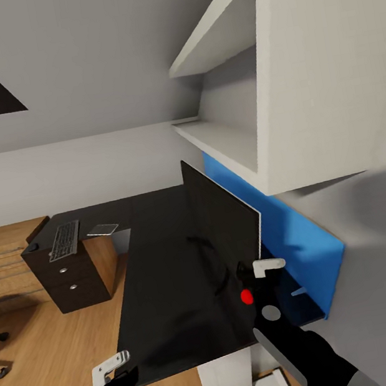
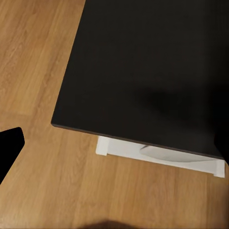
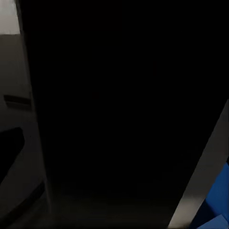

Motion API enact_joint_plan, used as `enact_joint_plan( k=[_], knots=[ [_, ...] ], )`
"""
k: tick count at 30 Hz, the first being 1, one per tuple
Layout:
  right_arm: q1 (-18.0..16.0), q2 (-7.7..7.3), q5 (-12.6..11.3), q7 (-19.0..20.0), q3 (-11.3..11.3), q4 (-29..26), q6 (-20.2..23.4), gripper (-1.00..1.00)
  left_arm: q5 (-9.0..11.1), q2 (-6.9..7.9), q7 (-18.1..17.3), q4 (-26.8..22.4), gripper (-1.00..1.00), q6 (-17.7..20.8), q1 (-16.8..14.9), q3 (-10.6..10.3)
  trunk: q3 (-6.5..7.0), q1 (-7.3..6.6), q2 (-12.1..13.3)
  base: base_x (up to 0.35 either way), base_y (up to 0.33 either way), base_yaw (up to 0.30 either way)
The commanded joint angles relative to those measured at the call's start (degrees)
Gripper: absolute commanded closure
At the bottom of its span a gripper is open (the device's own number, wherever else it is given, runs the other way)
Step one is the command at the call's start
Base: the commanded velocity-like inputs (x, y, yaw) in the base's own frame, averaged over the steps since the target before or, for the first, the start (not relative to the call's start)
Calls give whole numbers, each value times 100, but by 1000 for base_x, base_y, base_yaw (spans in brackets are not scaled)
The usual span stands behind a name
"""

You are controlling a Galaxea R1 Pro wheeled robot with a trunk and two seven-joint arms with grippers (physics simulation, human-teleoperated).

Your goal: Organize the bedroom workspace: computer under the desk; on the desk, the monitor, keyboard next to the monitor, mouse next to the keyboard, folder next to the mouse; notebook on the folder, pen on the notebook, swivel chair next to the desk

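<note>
The monitor (image 1: 223,238) stands upright on the glossy black desk (image 1: 163,274), near its right side, its red light (image 1: 246,297) at the near lower corner. My right gripper (image 1: 266,276) is at that corner; its white bracket (image 1: 270,265) crosses the panel's pale edge. The right wrist view is close on the black screen (image 3: 119,109). The keyboard (image 1: 64,240) lies at the desk's far left end over the drawer unit (image 1: 74,274). My left gripper (image 1: 109,369) hangs open off the desk's near left corner (image 2: 62,121). Folder and pen are out of view.
A flat pale pad (image 1: 102,230) lies beside the keyboard. White wall shelves (image 1: 234,141) overhang the desk's right side, with a blue wall panel (image 1: 298,234) below them. The desk's white leg (image 2: 157,155) stands on wooden floor (image 2: 43,181). A light wooden counter (image 1: 2,242) is at the left.
</note>
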Motion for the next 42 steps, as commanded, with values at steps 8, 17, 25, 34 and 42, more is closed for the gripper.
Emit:
enact_joint_plan(
  k=[8, 17, 25, 34, 42],
  knots=[
    [-10, -9, -20, -39, 20, 1, 38, -100, 57, -11, 48, -10, -100, 14, 0, 0, -7, 2, -6, 0, 82, 0],
    [-9, -9, -20, -39, 21, 1, 38, -100, 61, -12, 48, -10, -100, 13, 0, 0, -7, 2, -6, 0, 43, 0],
    [-8, -9, -20, -39, 17, 1, 38, -100, 58, -12, 48, -10, -100, 13, -1, 0, -7, 2, -6, 0, 2, 0],
    [-7, -9, -20, -39, 18, 1, 38, -100, 61, -12, 48, -10, -100, 16, 0, 0, -7, 2, -6, -175, 0, 0],
    [-7, -3, -20, -34, 20, 1, 38, -100, 62, -12, 48, -10, -100, 18, 0, 0, -7, 2, -6, -328, 0, 0]
  ],
)
